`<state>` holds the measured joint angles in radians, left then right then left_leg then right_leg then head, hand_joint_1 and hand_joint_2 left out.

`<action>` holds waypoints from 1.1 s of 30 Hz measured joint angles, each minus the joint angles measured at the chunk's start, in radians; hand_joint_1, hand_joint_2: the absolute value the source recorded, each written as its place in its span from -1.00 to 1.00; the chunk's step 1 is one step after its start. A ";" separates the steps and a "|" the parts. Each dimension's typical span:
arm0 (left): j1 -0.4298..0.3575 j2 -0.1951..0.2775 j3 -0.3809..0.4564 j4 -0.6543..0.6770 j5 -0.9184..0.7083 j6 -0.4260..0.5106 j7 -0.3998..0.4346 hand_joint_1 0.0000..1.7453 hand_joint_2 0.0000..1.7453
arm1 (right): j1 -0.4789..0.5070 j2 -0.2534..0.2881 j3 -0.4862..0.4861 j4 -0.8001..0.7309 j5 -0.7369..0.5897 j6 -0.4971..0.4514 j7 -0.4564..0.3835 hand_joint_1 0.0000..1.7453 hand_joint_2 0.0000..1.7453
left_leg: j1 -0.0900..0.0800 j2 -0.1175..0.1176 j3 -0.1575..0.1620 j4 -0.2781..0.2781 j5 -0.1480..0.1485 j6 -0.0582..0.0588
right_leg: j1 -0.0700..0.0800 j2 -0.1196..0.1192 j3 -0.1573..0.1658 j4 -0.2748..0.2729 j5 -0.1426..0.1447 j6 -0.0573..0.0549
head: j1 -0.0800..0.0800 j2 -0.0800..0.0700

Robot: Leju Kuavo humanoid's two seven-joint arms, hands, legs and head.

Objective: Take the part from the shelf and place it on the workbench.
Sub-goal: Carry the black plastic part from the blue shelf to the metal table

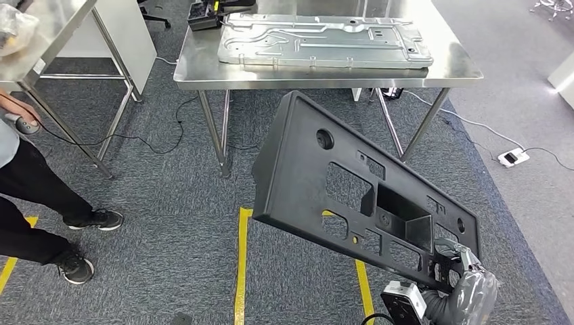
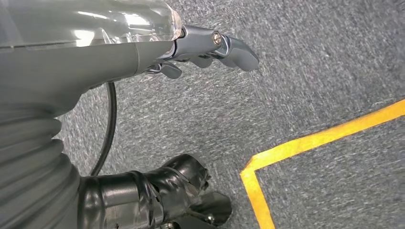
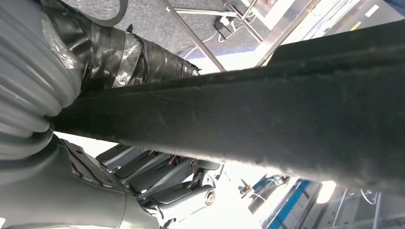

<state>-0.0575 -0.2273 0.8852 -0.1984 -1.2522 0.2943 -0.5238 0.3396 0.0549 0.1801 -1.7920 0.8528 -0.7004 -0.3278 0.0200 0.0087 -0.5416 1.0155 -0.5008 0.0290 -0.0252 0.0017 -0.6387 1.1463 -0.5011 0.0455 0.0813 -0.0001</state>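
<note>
Black plastic panel (image 1: pixel 352 196): off the shelf, gripped at its near end by right hand (image 1: pixel 467 288), carried tilted above carpet. Left hand (image 2: pixel 210 47) empty, fingers loosely apart. Steel workbench (image 1: pixel 203 71) ahead (placement outstanding).

Part (image 1: pixel 352 196) held up in my right hand (image 1: pixel 467 284), tilted, before surface (image 1: pixel 203 71). Metal panel (image 1: pixel 325 42) lies on surface. Person (image 1: pixel 34 203) stands left. Floor tape (image 1: pixel 241 271) below part.
</note>
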 joint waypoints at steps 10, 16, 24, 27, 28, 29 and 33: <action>-0.001 0.000 0.001 0.000 -0.004 -0.002 -0.006 -1.00 1.00 | -0.002 -0.001 0.004 -0.001 -0.019 0.000 -0.006 1.00 1.00 | -0.001 0.001 -0.082 0.194 -0.106 -0.042 | 0.010 -0.002 0.079 -0.134 0.015 -0.063 | -0.002 0.000; 0.004 0.002 0.001 0.000 -0.005 -0.001 -0.006 -1.00 1.00 | -0.002 -0.001 0.005 0.001 -0.025 0.000 -0.011 1.00 1.00 | -0.005 -0.001 -0.090 0.103 0.025 -0.026 | 0.023 0.011 0.113 -0.126 -0.021 -0.063 | -0.002 0.000; 0.000 0.005 0.002 0.000 -0.006 -0.002 -0.006 -1.00 1.00 | -0.005 -0.001 0.005 -0.001 -0.026 0.000 -0.013 1.00 1.00 | -0.003 -0.002 -0.027 -0.001 0.028 0.009 | 0.017 0.007 0.073 -0.022 -0.088 -0.023 | 0.000 0.000; 0.000 0.004 0.002 0.000 -0.007 -0.002 -0.006 -1.00 1.00 | -0.004 -0.001 0.005 0.000 -0.027 0.000 -0.014 1.00 1.00 | -0.002 -0.001 -0.010 -0.002 0.012 0.011 | 0.007 0.005 -0.037 0.145 -0.130 -0.009 | 0.001 0.000; 0.001 0.004 0.002 0.000 -0.007 -0.002 -0.006 -1.00 1.00 | -0.004 -0.001 0.005 0.001 -0.027 0.000 -0.014 1.00 1.00 | -0.001 -0.002 -0.001 -0.002 0.005 0.009 | 0.003 0.004 -0.052 0.147 -0.109 -0.006 | 0.001 0.000; 0.001 0.004 0.003 0.000 -0.008 -0.002 -0.006 -1.00 1.00 | -0.004 -0.001 0.005 0.001 -0.027 0.000 -0.014 1.00 1.00 | 0.000 -0.002 0.009 -0.002 -0.003 0.005 | 0.000 0.003 -0.046 0.112 -0.069 -0.004 | 0.001 0.000; 0.000 0.003 0.003 0.000 -0.009 -0.002 -0.006 -1.00 1.00 | -0.005 -0.002 0.006 0.002 -0.028 0.000 -0.015 1.00 1.00 | 0.001 -0.004 0.039 -0.001 -0.033 -0.018 | 0.003 -0.003 0.032 -0.092 0.037 -0.010 | 0.001 0.000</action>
<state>-0.0579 -0.2239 0.8881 -0.1984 -1.2611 0.2926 -0.5299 0.3344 0.0532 0.1859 -1.7904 0.8251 -0.7003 -0.3424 0.0210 0.0045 -0.5030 1.0143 -0.5340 0.0114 -0.0220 -0.0009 -0.6069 1.0543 -0.4638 0.0360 0.0821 -0.0003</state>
